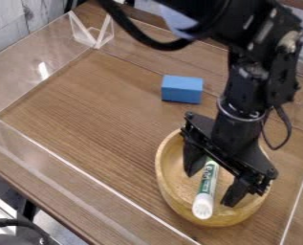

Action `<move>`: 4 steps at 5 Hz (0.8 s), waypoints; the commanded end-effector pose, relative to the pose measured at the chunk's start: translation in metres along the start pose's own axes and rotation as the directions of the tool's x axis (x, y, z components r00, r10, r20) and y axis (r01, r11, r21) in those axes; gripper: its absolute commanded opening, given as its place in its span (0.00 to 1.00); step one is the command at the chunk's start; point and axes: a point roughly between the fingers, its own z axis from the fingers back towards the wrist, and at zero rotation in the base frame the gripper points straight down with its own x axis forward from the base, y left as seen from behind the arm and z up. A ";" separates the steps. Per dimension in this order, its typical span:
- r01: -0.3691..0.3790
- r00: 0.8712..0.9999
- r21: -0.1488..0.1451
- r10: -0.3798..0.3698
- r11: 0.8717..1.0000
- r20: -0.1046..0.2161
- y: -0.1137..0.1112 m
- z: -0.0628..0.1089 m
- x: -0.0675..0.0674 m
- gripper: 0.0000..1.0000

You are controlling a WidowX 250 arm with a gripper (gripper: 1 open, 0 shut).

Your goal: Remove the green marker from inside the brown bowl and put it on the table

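Note:
The green marker (206, 189) lies inside the brown bowl (177, 187) at the table's (90, 105) near right, its white cap end toward the front rim. My gripper (222, 182) points straight down into the bowl, open, one black finger (192, 156) on the marker's left and the other on its right. The marker's upper end sits between the fingers; I cannot tell whether they touch it. The arm hides the back of the bowl.
A blue block (182, 88) lies on the table just behind the bowl. Low clear acrylic walls (39, 72) border the tabletop, with a folded clear piece (90, 31) at the back left.

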 end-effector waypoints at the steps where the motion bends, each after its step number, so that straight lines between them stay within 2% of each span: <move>1: 0.017 0.999 -0.005 -0.017 1.000 0.040 -0.002 0.004 0.008 1.00; 4: 0.041 0.997 -0.006 -0.040 0.999 0.060 0.000 -0.007 0.014 1.00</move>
